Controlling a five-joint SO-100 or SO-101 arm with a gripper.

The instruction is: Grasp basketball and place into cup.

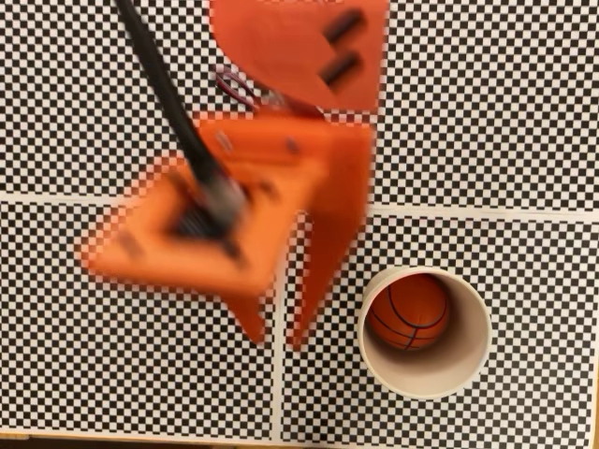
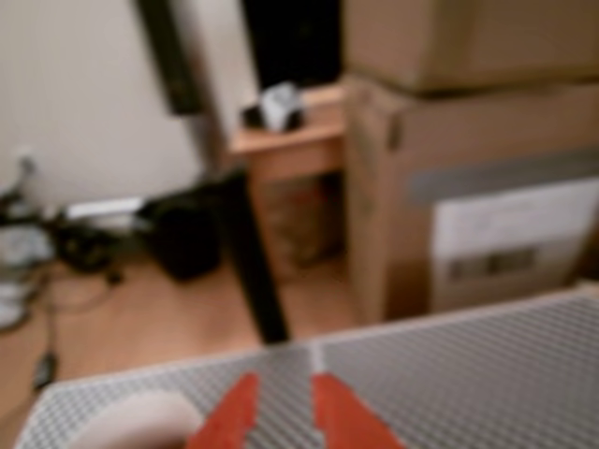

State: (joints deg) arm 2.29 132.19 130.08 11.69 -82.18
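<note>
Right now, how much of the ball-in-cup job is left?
Done: the basketball sits inside the cup in the fixed view. In hand: nothing; the gripper is open and empty, left of the cup. Left: apparently only pulling the arm away.

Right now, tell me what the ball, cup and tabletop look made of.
Ball: likely rubber, orange, with black seams and a soft sheen. Cup: probably paper, matte cream with a thin rim. Tabletop: a flat printed checkerboard sheet, material unclear.

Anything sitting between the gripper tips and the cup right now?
Nothing: in the fixed view, bare checkered mat separates the empty gripper from the cup, which holds the basketball.
</note>
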